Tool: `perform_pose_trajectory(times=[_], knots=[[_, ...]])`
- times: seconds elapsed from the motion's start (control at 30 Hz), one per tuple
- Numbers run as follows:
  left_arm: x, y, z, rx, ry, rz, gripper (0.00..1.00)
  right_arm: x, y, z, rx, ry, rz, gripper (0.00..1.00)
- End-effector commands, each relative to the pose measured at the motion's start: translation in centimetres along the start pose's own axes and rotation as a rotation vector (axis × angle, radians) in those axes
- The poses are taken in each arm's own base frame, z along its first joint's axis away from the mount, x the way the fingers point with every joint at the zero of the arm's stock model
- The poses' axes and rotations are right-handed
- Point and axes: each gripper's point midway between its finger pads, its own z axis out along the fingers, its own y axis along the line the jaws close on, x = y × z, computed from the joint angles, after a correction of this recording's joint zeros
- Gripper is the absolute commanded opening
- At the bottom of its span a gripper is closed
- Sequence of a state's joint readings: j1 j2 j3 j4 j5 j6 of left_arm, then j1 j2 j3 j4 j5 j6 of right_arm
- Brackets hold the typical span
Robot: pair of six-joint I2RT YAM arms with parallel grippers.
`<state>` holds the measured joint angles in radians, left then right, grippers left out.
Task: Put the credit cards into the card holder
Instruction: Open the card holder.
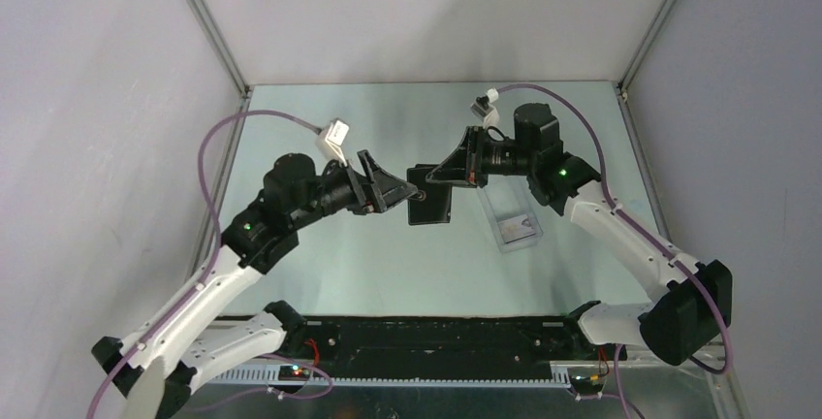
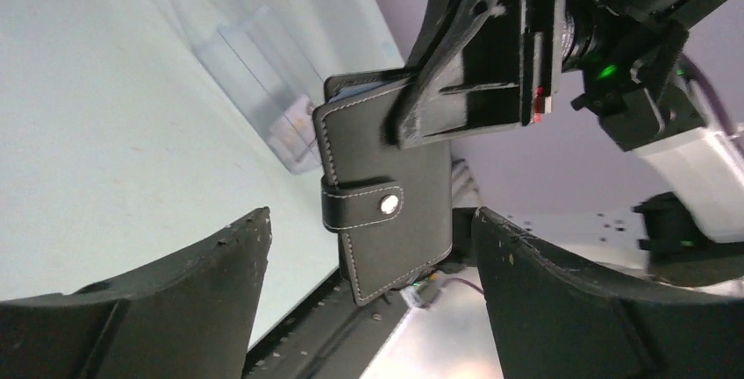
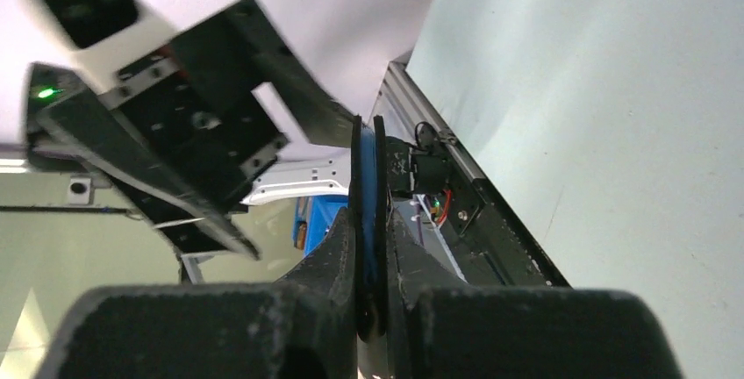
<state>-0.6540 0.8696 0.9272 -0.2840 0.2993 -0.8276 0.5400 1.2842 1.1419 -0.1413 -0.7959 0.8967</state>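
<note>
The card holder (image 1: 429, 206) is a black wallet with its snap tab (image 2: 364, 204) fastened, held in the air above the table. My right gripper (image 1: 448, 173) is shut on its upper edge; in the right wrist view the wallet (image 3: 367, 177) shows edge-on between the fingers (image 3: 338, 247). My left gripper (image 1: 393, 189) is open and faces the wallet, its fingers (image 2: 237, 256) either side of the wallet's lower end (image 2: 390, 247) without touching. Pale credit cards (image 1: 521, 229) lie in a clear plastic box, also seen in the left wrist view (image 2: 296, 126).
The clear plastic box (image 1: 506, 215) lies on the pale green table right of the wallet. Grey walls close in the left, right and back. A black rail (image 1: 436, 337) and both arm bases run along the near edge.
</note>
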Motion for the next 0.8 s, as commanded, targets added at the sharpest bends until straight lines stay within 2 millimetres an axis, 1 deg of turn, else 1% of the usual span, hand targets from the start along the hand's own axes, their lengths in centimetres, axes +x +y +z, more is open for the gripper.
perform_pose_trajectory(times=[0.0, 0.03, 0.07, 0.1, 0.13, 0.17, 0.23, 0.27, 0.3, 0.33, 0.37, 0.5, 0.57, 0.63, 0.67, 0.7, 0.73, 0.77], knots=[[-1.1, 2.7, -1.3, -0.252, -0.015, 0.216, 0.88, -0.7, 0.9, -0.4, 0.07, -0.032, -0.068, 0.0], [-0.5, 2.9, -1.4, -0.279, 0.011, 0.235, 0.89, -0.7, 0.8, -0.4, 0.083, -0.033, -0.073, 0.0], [-1.2, 3.0, -1.2, -0.316, -0.006, 0.263, 0.89, -0.8, 0.5, -0.4, 0.114, -0.039, -0.067, 0.0], [-0.6, 3.1, -1.2, -0.334, 0.018, 0.283, 0.89, -0.8, 0.2, -0.3, 0.133, -0.042, -0.071, 0.0], [-1.0, 3.2, -0.9, -0.365, 0.008, 0.304, 0.89, -0.9, 0.0, -0.4, 0.162, -0.049, -0.073, 0.0], [-0.4, 3.1, -0.8, -0.375, 0.03, 0.323, 0.89, -1.1, -0.3, -0.3, 0.184, -0.059, -0.071, 0.0], [-0.3, 3.3, -0.3, -0.419, 0.039, 0.361, 0.89, -1.1, -0.7, -0.2, 0.214, -0.057, -0.067, 0.0], [0.2, 3.1, 0.2, -0.427, 0.065, 0.384, 0.89, -0.9, -0.6, -0.2, 0.222, -0.051, -0.067, 0.0], [0.2, 3.3, 0.4, -0.452, 0.064, 0.399, 0.89, -0.9, -0.8, 0.0, 0.238, -0.048, -0.064, 0.0], [0.8, 3.0, 0.8, -0.458, 0.092, 0.419, 0.89, -0.8, -0.9, 0.0, 0.245, -0.045, -0.066, 0.0], [0.7, 3.3, 1.0, -0.48, 0.091, 0.43, 0.89, -0.7, -1.0, 0.2, 0.259, -0.04, -0.064, 0.0], [1.2, 3.1, 2.2, -0.512, 0.114, 0.458, 0.88, -0.4, -1.2, 0.6, 0.281, -0.019, -0.07, 0.0], [1.2, 3.5, 2.3, -0.539, 0.109, 0.457, 0.86, -0.2, -1.3, 0.8, 0.282, -0.011, -0.068, 0.0], [1.0, 4.2, 2.1, -0.58, 0.092, 0.453, 0.81, -0.2, -1.2, 0.8, 0.278, -0.007, -0.067, 0.0], [0.9, 4.5, 1.9, -0.596, 0.089, 0.453, 0.75, -0.1, -1.3, 0.8, 0.277, -0.005, -0.066, 0.0], [0.6, 4.9, 1.6, -0.623, 0.07, 0.447, 0.71, -0.1, -1.2, 0.8, 0.275, -0.002, -0.066, 0.0], [0.3, 5.2, 1.4, -0.645, 0.053, 0.446, 0.63, 0.0, -1.1, 0.9, 0.27, 0.004, -0.066, 0.0], [0.3, 5.6, 1.1, -0.659, 0.044, 0.434, 0.6, 0.0, -1.1, 0.9, 0.268, 0.007, -0.065, 0.0]])
